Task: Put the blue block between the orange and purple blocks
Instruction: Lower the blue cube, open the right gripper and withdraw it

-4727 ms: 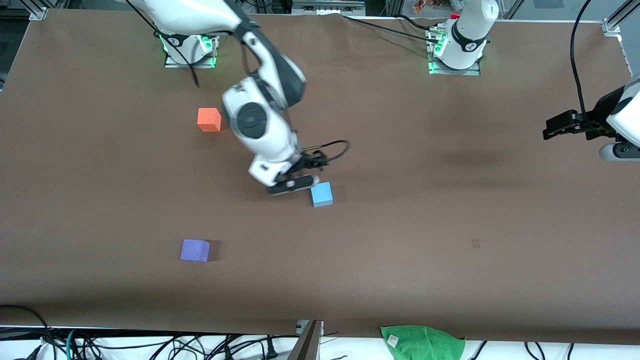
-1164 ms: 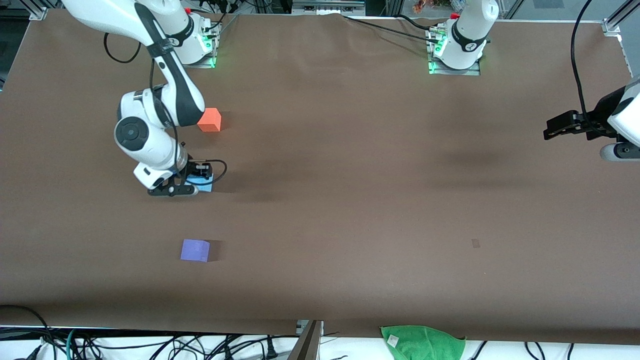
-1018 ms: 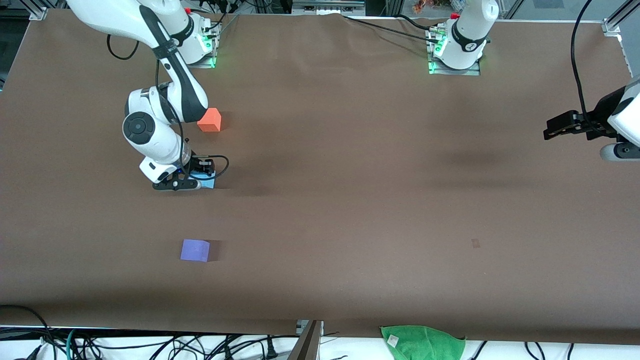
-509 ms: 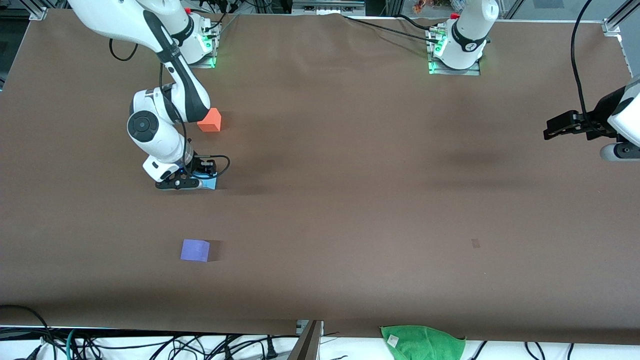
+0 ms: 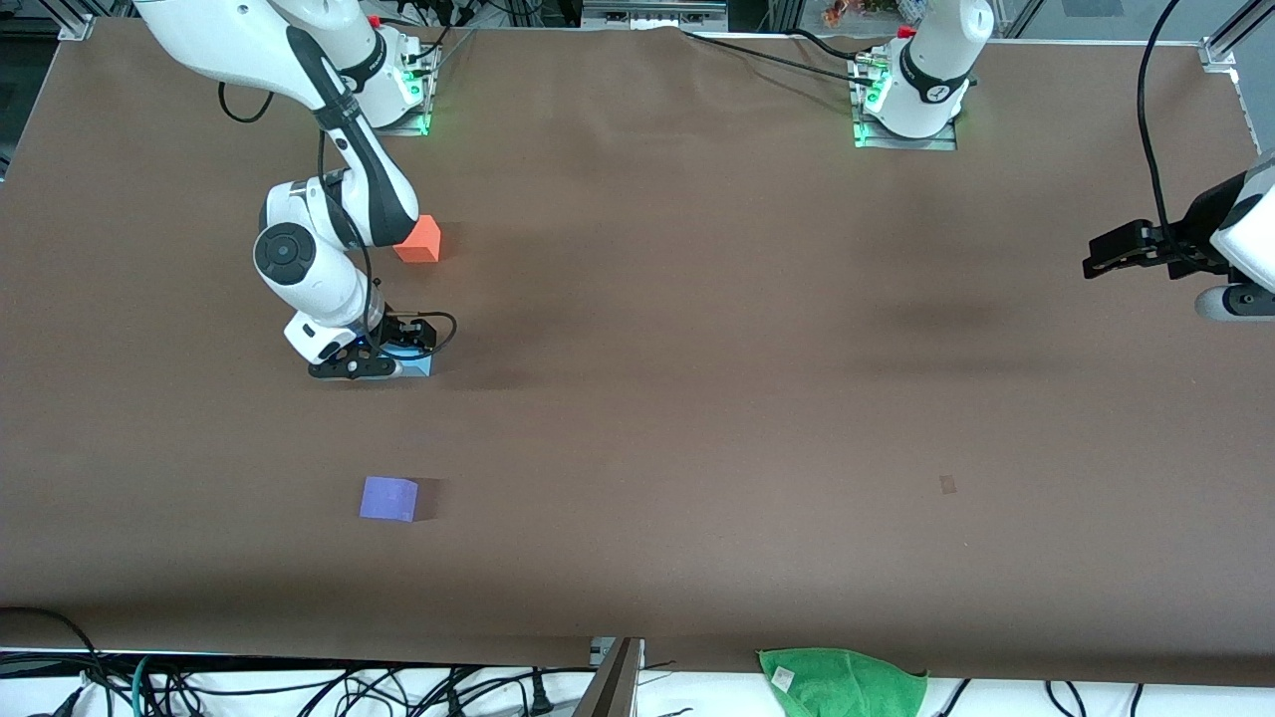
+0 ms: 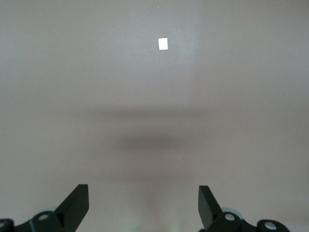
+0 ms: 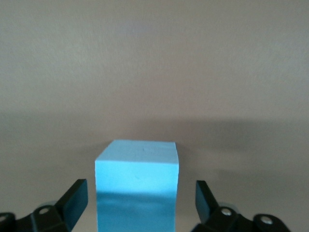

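Since the earliest frame, when it sat near the middle of the surface, the blue block has travelled toward the right arm's end and now lies between the orange block and the purple block, nearer to the front camera than the orange one and farther from it than the purple one. Over the last half second almost nothing has shifted.

On that brown surface the right arm reaches down from its base, and the right gripper sits low over the blue block. In the right wrist view the fingers stand spread, with the blue block centred between them and a clear gap to each finger, so they grip nothing.

At the other end the left arm waits, its left gripper hanging over bare surface with its fingers wide apart and empty.
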`<state>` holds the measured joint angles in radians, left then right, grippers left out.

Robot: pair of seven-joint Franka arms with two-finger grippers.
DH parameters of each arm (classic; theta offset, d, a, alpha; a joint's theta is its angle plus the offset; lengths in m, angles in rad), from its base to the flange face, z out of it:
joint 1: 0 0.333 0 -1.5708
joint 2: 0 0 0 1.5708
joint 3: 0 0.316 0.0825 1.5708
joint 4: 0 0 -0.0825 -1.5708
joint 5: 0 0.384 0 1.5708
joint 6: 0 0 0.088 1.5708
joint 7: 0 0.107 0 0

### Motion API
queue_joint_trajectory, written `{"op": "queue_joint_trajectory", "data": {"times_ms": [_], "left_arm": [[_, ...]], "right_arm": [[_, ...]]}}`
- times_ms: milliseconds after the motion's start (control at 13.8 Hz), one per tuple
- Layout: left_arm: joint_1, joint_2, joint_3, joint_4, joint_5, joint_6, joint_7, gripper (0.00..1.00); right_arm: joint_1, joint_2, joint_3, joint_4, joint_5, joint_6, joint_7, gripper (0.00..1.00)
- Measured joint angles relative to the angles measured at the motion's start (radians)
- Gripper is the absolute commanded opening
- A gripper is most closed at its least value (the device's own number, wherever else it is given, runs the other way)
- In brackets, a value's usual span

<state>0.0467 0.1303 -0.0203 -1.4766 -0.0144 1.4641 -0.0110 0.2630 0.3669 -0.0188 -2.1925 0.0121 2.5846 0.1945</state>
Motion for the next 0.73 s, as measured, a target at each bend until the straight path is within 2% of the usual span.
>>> {"op": "queue_joint_trajectory", "data": {"times_ms": [145,291,727], "left_arm": [[0.0,0.0,0.0,0.0,0.0,0.0,0.0,1.0],[0.0,0.0,0.0,0.0,0.0,0.0,0.0,1.0],[0.0,0.0,0.0,0.0,0.0,0.0,0.0,1.0]], "right_arm": [[0.0,-0.017,0.0,0.035,0.0,-0.017,0.0,1.0],[0.0,-0.053,0.0,0.094,0.0,-0.108,0.0,1.0],[-0.001,-0.215,-0.033,0.471,0.0,-0.735,-0.003,1.0]]}}
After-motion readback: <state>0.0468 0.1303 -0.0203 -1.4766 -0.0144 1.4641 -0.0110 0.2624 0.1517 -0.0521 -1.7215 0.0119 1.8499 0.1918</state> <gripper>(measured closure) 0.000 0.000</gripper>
